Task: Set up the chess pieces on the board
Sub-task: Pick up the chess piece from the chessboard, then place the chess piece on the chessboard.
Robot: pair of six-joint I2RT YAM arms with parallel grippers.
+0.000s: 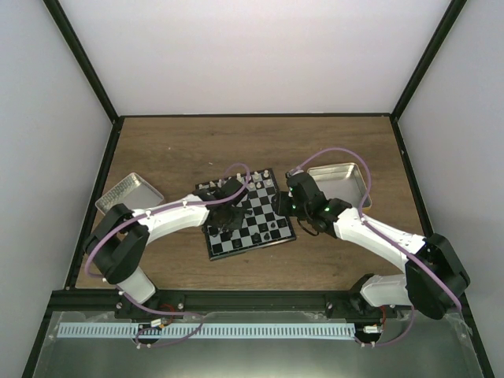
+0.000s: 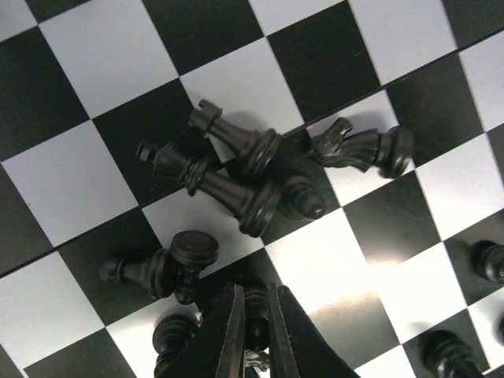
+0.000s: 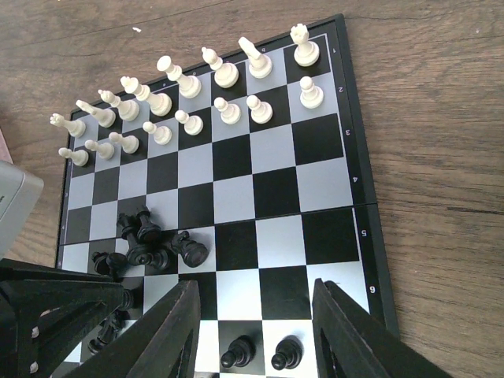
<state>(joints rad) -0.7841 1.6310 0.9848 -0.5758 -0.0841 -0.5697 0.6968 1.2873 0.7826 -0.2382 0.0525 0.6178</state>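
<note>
Noted a brown wooden table (image 1: pixel 173 150) inside pale walls. Found the board (image 3: pixel 274 191) lying flat near mid-table, turned slightly askew, between two metal tins: left tin (image 1: pixel 130 193) near the left edge, right tin (image 1: pixel 340 177) just beyond the board's right corner. Saw the left gripper (image 2: pixel 253 301) low over the board's left half, jaws drawn together and clamped on one black piece (image 2: pixel 256 316), kind not told. Saw the right gripper (image 3: pixel 256 298) hanging above the board's right near part, jaws well apart, gripping nothing. Counted white pieces (image 3: pixel 227 75) upright in two rows along the far edge. Logged black chess pieces (image 2: pixel 236 197) toppled in a loose heap just ahead of the left fingers (image 2: pixel 224 339), several touching and crossing; a fallen knight (image 2: pixel 362 150) just beside the heap. Spotted two black pawns (image 3: pixel 240 354) upright near the board's near edge.
</note>
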